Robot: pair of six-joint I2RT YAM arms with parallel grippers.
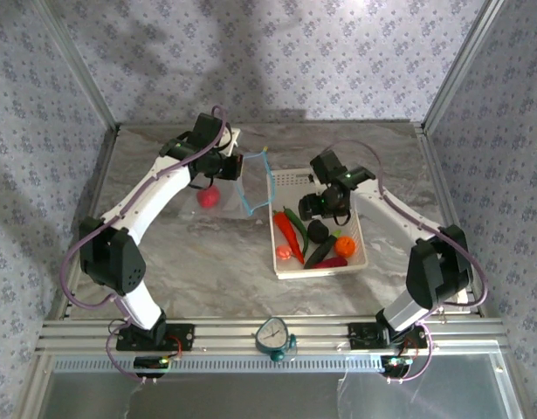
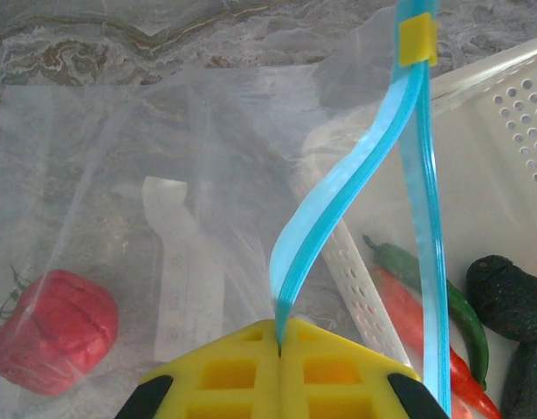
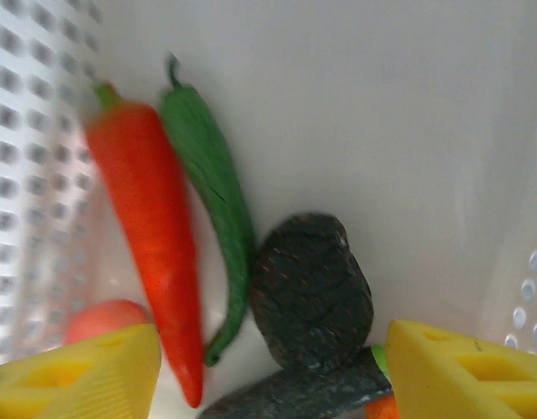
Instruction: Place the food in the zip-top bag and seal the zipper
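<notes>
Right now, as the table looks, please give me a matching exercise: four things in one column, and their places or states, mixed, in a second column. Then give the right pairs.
Column one
1. red round fruit
2. green chili
3. left end effector
4. right end effector

Column two
A. open, over the basket
B. under the clear plastic of the bag
C. lying in the basket next to the red chili
D. shut on the blue zipper strip

Pairs: 1-B, 2-C, 3-D, 4-A
</notes>
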